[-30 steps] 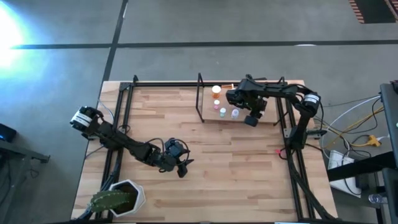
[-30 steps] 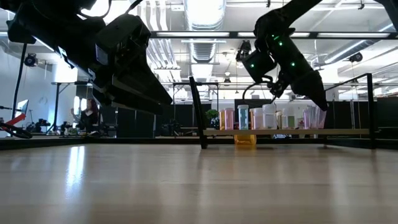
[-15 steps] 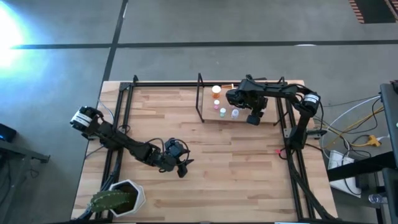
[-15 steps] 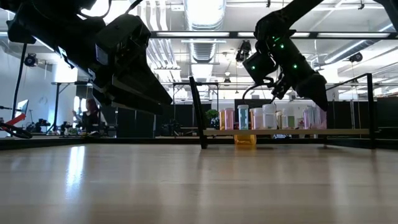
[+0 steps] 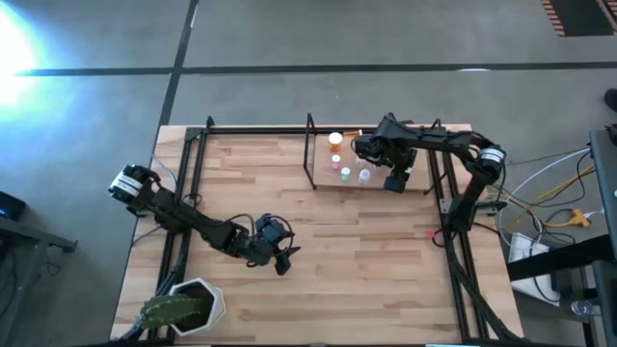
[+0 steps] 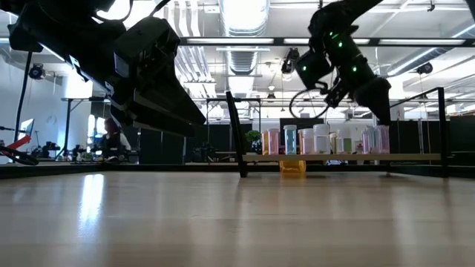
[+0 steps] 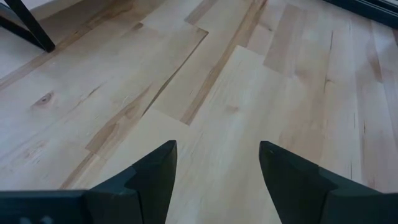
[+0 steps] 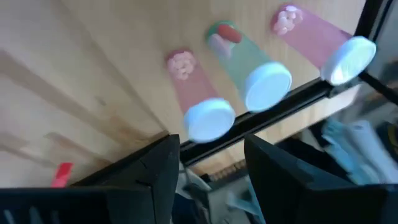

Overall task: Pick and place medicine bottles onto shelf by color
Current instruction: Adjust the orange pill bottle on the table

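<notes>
The shelf [image 5: 324,180] stands at the table's far right, and several medicine bottles stand upright on its panel [image 8: 93,74]. In the right wrist view a pink bottle [image 8: 194,93], a green one [image 8: 245,59] and a second pink one [image 8: 314,37], all white-capped, stand in a row by the shelf's black rod. My right gripper [image 8: 211,168] hovers open just above them [image 6: 382,111], touching none. In the low view an orange bottle [image 6: 292,167] shows below the shelf's board. My left gripper [image 7: 217,168] waits open over bare tabletop near the middle [image 5: 281,262].
A white pot with a cactus [image 5: 183,306] sits at the table's near left corner. Black frame rails [image 5: 188,193] run along the table's left, far and right sides. Bare wood [image 5: 366,270] spreads across the table's middle and near right.
My right gripper has risen a little above the bottles at the shelf's right end and tipped slightly. The bottles stand where they were.
</notes>
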